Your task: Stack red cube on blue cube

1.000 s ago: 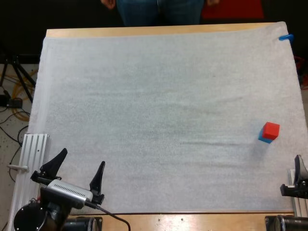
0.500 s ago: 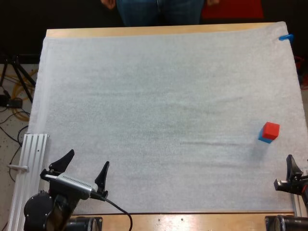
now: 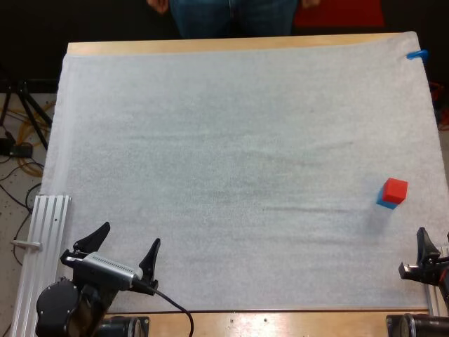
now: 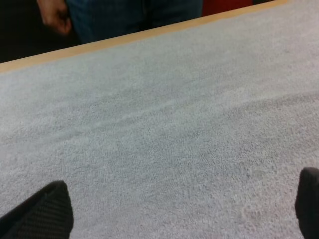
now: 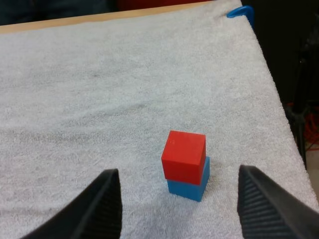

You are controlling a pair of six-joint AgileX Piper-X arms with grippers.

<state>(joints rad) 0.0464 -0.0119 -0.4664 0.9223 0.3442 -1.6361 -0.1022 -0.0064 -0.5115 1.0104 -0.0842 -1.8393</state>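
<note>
Left gripper (image 3: 130, 235), right gripper (image 3: 433, 247) withdrawn edgeward, spread | red cube (image 3: 395, 189) atop blue cube (image 3: 383, 203), perhaps skewed

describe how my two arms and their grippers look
Both are mostly black. The left gripper has two tapered, pointed black jaws, mounted on a black arm with a round joint. The right gripper has matching black jaws; its wrist view shows fine ribbing on their faces.

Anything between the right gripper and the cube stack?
Only bare mat, per the right wrist view, between the open right gripper and the red cube atop the blue cube.
</note>
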